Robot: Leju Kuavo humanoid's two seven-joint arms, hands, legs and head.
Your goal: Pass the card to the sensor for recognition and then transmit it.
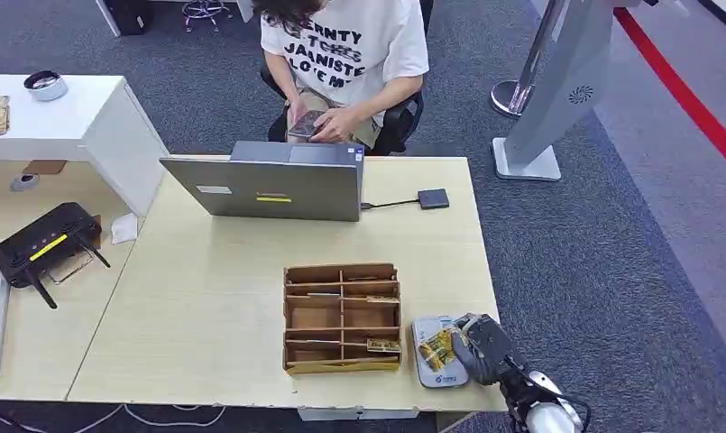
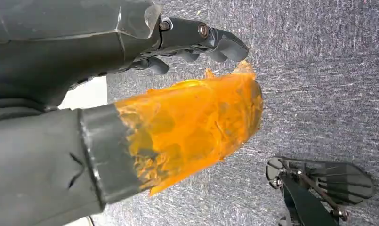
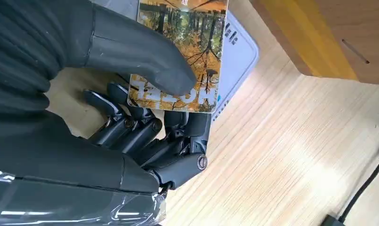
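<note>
Pinching card (image 3: pixel 187 47) btwn thumb & R hand fingers (image 3: pixel 145 132), over sensor (image 3: pixel 239 56)

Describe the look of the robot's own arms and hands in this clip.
The right robot hand is dark grey to black, with jointed fingers fixed by small metal screws and a thick, smooth grey thumb; its forearm is black. The left robot hand matches, but its thumb is wrapped in torn orange tape.

The head view looks forward and down from high up, taking in the whole counter (image 1: pixel 206 307) and the grey carpet (image 1: pixel 611 271) around it. The right wrist view sits close behind the right hand (image 3: pixel 145 136), facing the counter's wood; both share the card (image 1: pixel 437 349) on the sensor (image 1: pixel 428 374). The left wrist view faces carpet, close behind the left hand (image 2: pixel 145 89).
</note>
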